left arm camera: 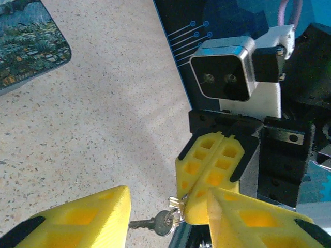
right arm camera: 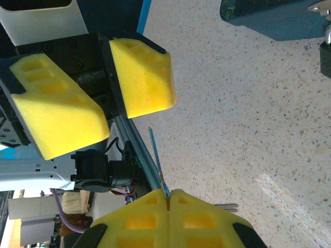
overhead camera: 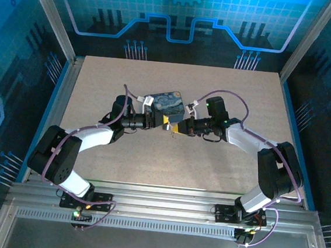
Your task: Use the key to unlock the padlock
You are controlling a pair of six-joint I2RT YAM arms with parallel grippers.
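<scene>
The key (left arm camera: 144, 223) is a thin silver one on a small ring and is held level well above the table. My right gripper (left arm camera: 199, 213) is shut on its ring end, where a brassy bit (left arm camera: 178, 201) also shows. In the right wrist view the key (right arm camera: 157, 154) shows edge-on, sticking out of my right gripper (right arm camera: 169, 194). My left gripper (left arm camera: 170, 206) is open, with one finger on each side of the key and the blade tip next to its left finger (left arm camera: 77, 222). At the frame edge by the painted box (right arm camera: 274, 18) is a dark body, possibly the padlock (right arm camera: 327, 54).
The swirl-painted box (overhead camera: 162, 106) stands just behind the two grippers, which meet at mid-table (overhead camera: 172, 126). Two thin metal shafts (right arm camera: 227, 207) poke out beside my right fingers. The speckled tabletop (overhead camera: 239, 90) is bare around them, with metal rails along its sides.
</scene>
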